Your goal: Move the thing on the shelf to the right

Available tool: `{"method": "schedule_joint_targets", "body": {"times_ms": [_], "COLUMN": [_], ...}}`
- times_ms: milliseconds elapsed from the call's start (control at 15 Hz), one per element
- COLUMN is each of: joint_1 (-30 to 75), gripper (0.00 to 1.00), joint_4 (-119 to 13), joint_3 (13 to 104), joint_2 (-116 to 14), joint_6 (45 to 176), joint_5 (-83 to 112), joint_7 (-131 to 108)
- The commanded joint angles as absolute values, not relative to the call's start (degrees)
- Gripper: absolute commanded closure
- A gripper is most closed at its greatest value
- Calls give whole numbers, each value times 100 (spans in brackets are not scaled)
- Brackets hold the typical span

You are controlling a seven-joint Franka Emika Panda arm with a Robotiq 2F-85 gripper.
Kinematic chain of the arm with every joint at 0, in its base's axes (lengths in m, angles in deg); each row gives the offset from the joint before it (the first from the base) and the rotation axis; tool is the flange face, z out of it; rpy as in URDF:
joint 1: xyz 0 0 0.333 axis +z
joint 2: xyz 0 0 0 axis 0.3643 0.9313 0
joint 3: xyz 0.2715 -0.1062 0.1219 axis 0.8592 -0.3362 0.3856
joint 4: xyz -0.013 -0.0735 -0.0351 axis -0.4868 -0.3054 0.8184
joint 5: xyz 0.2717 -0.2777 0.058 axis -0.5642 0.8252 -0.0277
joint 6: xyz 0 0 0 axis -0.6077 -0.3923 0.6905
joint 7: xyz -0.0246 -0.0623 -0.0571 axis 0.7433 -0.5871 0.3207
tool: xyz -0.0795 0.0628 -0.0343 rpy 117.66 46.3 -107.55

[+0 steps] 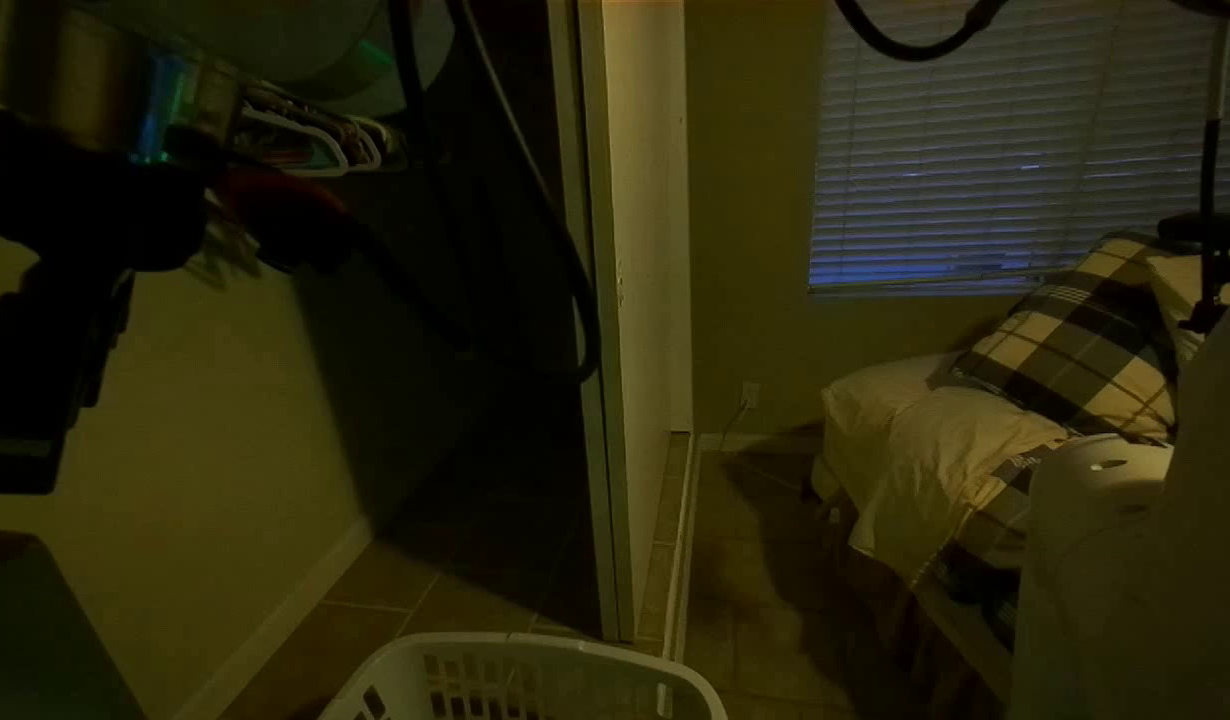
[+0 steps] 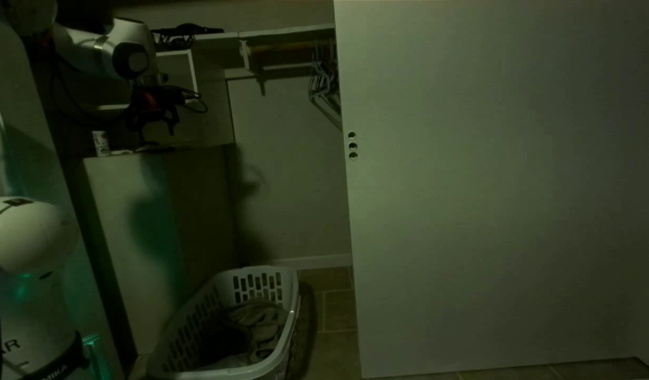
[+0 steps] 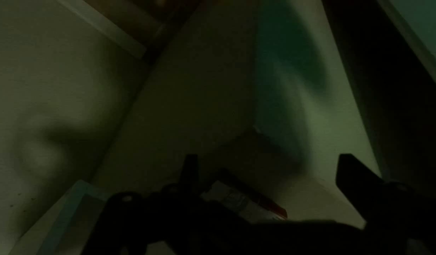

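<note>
My gripper hangs just above the top of a pale cabinet that serves as a shelf. In the wrist view the gripper has its fingers wide apart with nothing between the tips. A flat white item with a dark and red edge lies on the cabinet top, partly hidden by the gripper body. A flat dark thing shows under the gripper in an exterior view. A small white printed can stands upright left of the gripper there. The gripper is a side-on silhouette in an exterior view.
A white laundry basket with cloth stands on the floor below. A sliding door covers the right. A white-framed cubby is behind the arm. Hangers hang from a rod. A bed with a plaid pillow is at one side.
</note>
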State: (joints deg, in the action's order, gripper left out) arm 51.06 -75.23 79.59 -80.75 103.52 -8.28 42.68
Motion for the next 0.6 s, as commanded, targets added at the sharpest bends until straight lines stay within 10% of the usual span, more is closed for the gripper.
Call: {"method": "schedule_joint_targets", "body": {"times_ms": [0, 533], "joint_1": [5025, 5149], "gripper": [0, 0], "joint_4": [-7502, -7102], "joint_3": [8030, 8504], "joint_2": [-8085, -7546], "joint_6": [10333, 10905], "joint_5": [-845, -888], "joint_7": [4274, 3651]}}
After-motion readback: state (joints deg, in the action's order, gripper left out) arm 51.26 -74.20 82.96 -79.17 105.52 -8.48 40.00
